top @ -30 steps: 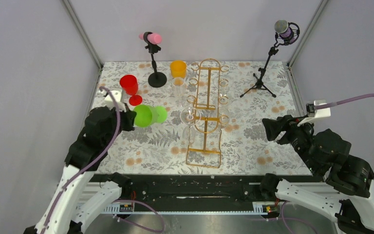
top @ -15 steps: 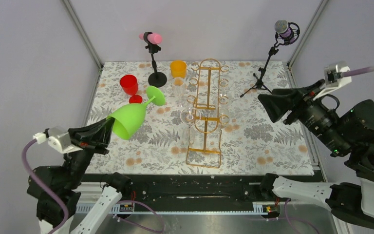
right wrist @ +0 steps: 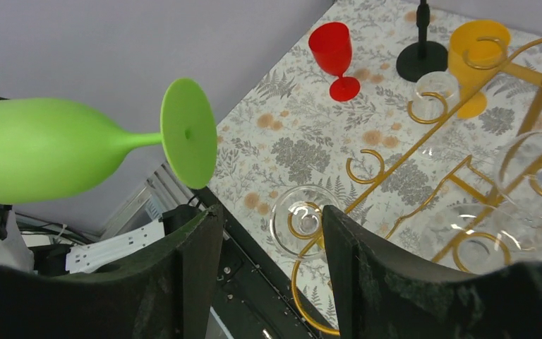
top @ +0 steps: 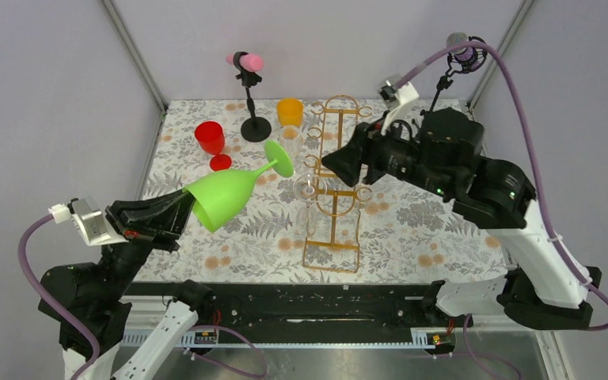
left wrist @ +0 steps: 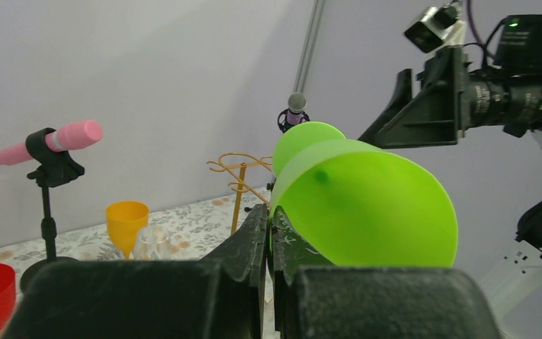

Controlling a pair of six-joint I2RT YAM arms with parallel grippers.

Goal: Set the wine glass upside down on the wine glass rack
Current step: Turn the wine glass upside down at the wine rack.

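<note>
My left gripper point(top: 180, 214) is shut on the rim of a green wine glass point(top: 223, 195) and holds it in the air, lying tilted, with its foot point(top: 279, 157) pointing up toward the rack. In the left wrist view the fingers point(left wrist: 254, 233) pinch the bowl's wall point(left wrist: 367, 205). The gold wire wine glass rack point(top: 339, 190) stands mid-table with clear glasses point(top: 307, 188) hanging on it upside down. My right gripper point(top: 339, 165) is open and empty above the rack's left side, facing the green glass point(right wrist: 42, 148). Its jaws point(right wrist: 269, 215) frame a hung clear glass point(right wrist: 302, 219).
A red glass point(top: 210, 139), an orange glass point(top: 290, 112) and a clear glass point(top: 290, 142) stand at the back left. A pink microphone on a stand point(top: 247, 87) is behind them. A grey microphone on a tripod point(top: 442, 91) stands at the back right.
My left arm has lifted the green glass and carried it right, foot toward the rack. My right arm has swung from the right edge to above the rack.
</note>
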